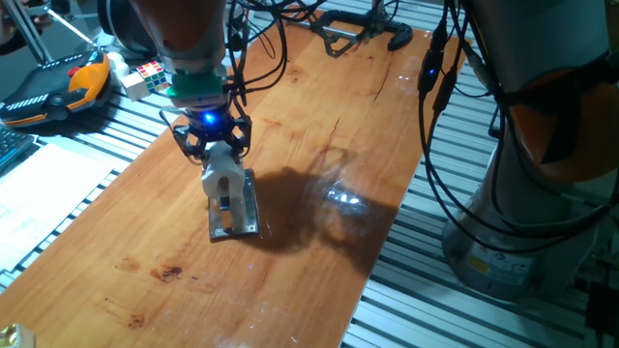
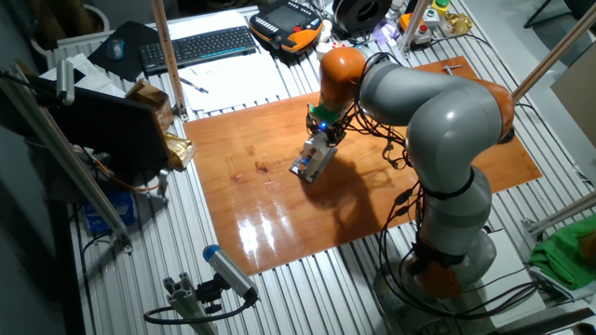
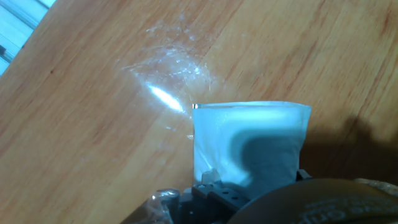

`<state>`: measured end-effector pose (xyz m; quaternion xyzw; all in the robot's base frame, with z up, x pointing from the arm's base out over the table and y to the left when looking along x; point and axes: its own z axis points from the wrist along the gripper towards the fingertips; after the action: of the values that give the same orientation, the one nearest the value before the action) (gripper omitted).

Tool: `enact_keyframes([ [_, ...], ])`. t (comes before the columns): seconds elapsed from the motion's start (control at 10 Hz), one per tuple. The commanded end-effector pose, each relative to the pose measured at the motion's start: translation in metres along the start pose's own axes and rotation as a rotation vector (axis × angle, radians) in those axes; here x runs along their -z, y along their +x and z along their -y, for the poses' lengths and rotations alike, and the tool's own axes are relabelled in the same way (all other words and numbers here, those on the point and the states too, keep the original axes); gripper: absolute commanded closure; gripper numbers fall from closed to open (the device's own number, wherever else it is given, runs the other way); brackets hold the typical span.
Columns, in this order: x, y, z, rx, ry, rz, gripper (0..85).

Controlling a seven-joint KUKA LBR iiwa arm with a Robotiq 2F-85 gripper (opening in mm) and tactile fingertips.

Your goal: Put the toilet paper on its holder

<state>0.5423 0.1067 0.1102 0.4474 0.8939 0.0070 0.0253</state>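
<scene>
The hand (image 1: 220, 155) points down over the holder (image 1: 235, 209), which lies flat on the wooden table (image 1: 319, 106). The roll (image 1: 221, 174) sits right under the hand, on the holder, and the fingers seem closed on it. From the other fixed view, the roll (image 2: 318, 151) looks tilted above the holder (image 2: 308, 167), and the grey arm (image 2: 419, 102) bends over the table (image 2: 251, 149). The hand view shows the white roll between the fingers, with a dark shadow on it.
</scene>
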Motion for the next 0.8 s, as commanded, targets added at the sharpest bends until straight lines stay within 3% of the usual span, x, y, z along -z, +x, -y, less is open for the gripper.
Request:
enact_keyframes([
  [0.0, 0.0000, 0.0000, -0.0001, 0.000, -0.003, 0.008, 84.3],
  [0.7, 0.0019, -0.0009, 0.0006, 0.068, 0.023, 0.008, 84.3],
])
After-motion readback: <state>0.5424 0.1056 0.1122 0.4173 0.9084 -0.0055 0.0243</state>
